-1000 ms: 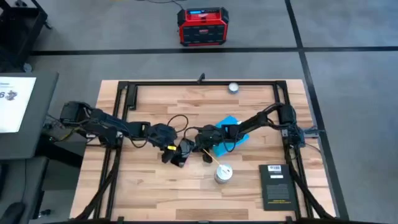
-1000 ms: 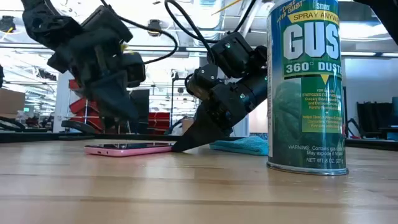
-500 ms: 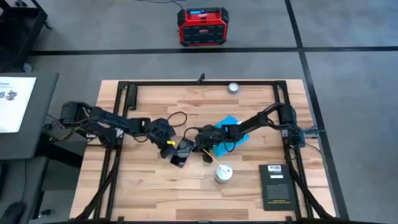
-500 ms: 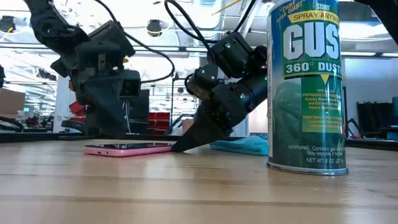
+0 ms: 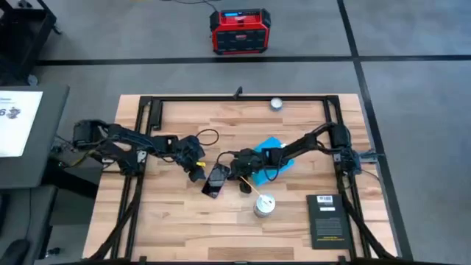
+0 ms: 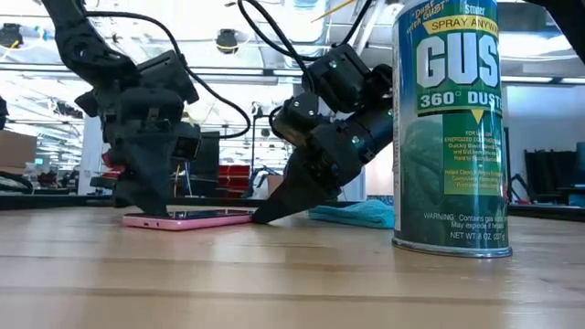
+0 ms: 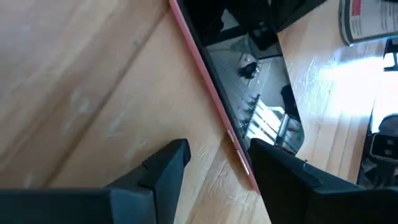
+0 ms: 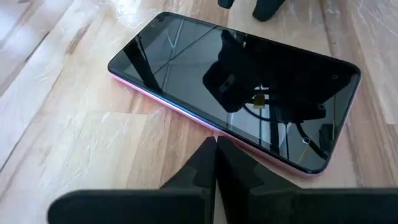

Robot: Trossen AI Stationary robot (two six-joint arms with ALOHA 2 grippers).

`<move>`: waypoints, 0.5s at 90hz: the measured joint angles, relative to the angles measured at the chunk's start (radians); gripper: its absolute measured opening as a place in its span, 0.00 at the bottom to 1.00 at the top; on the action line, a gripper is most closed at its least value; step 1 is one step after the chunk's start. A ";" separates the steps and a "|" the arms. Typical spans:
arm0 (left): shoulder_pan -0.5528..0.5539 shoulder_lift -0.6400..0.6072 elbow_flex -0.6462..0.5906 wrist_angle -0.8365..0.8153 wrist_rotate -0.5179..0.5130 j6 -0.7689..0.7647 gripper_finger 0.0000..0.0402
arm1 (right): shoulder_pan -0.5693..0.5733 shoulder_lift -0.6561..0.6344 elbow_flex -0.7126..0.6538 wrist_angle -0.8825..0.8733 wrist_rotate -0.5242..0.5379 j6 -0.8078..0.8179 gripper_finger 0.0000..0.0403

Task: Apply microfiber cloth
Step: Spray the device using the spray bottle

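Microfiber cloth (image 5: 274, 156): flat on the table, under the right arm, at the phone's 2 o'clock; not yet applied.
Phone (image 5: 215, 179): screen up, unwiped.
Right gripper (image 8: 214, 163): fingers pressed together, empty, tips beside the phone's edge.
Left gripper (image 7: 214, 165): fingers spread astride the phone's edge.
Change: left gripper has drawn back toward 9 o'clock, uncovering the phone.

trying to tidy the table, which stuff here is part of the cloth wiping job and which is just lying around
Part of the job:
- microfiber cloth, blue, under the right arm
- phone, screen up
- right gripper, shut, tips down beside the phone
- left gripper, open at the phone's edge

Just lying about:
- duster spray can
- black booklet
- small silver round thing
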 joint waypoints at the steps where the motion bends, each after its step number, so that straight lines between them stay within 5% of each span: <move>1: 0.000 0.005 0.000 0.004 0.000 0.000 0.41 | 0.000 0.000 0.000 -0.001 0.000 0.000 0.00; 45: -0.005 0.148 0.002 0.256 0.023 -0.045 0.42 | 0.008 0.001 0.002 0.010 -0.010 0.005 0.00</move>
